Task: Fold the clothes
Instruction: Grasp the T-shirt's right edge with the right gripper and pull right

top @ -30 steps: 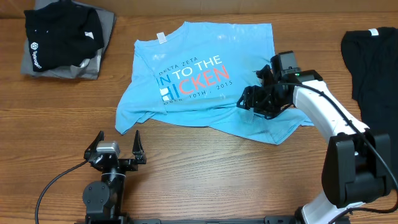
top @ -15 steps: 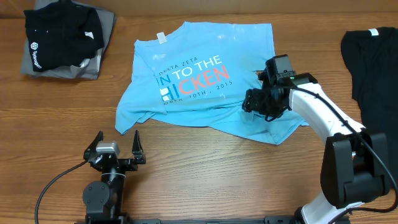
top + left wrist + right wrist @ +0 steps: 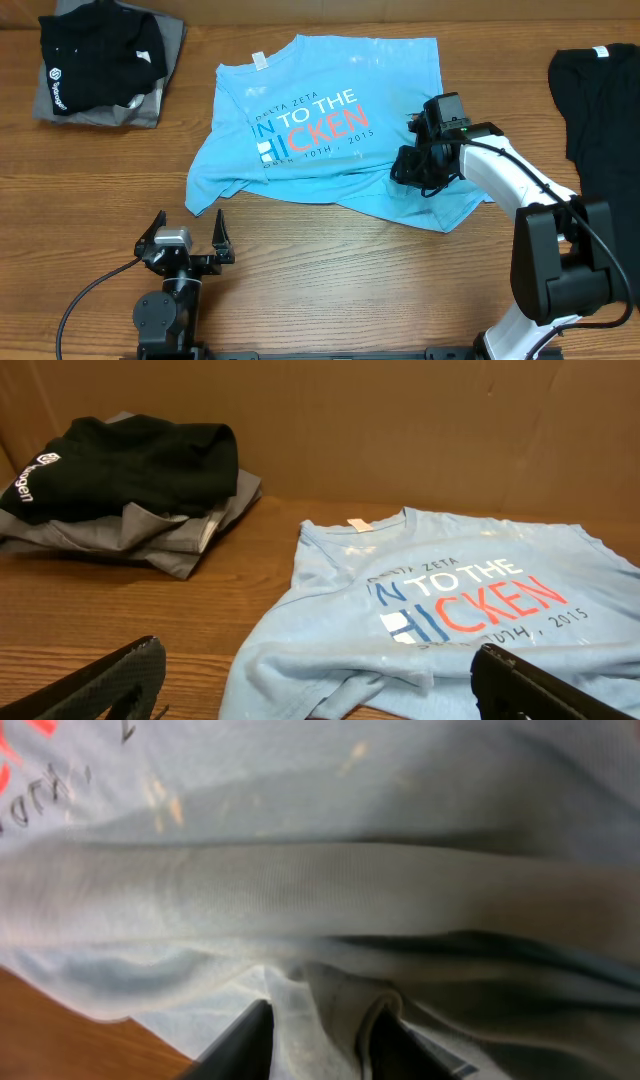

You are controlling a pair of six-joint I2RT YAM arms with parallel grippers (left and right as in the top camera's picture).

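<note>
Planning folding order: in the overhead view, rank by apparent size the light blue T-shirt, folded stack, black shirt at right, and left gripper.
1. light blue T-shirt
2. folded stack and black shirt: these look alike, and the frame crops the shirt, so no ranking
3. left gripper

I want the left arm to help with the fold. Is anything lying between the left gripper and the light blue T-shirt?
Nothing visible. Only bare table lies between the open left gripper and the light blue T-shirt; the stack of dark shirts sits off to the left.
</note>
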